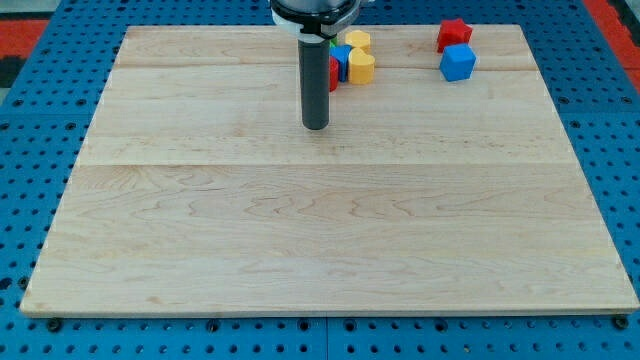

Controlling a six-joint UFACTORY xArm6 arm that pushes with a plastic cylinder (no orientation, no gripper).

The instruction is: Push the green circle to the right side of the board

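Note:
No green circle shows in the camera view; it may be hidden behind the rod, I cannot tell. My tip point(315, 126) rests on the wooden board point(300, 240) at the upper middle. Just up and right of the tip is a tight cluster: a red block point(333, 74) partly hidden by the rod, a blue block point(342, 60), a yellow block point(362, 67) and another yellow block point(357, 41) above it. The tip stands apart from the cluster, below its left end.
A red block point(453, 34) and a blue cube point(458, 63) sit together near the board's top right. A blue pegboard surface point(30, 200) surrounds the board on all sides.

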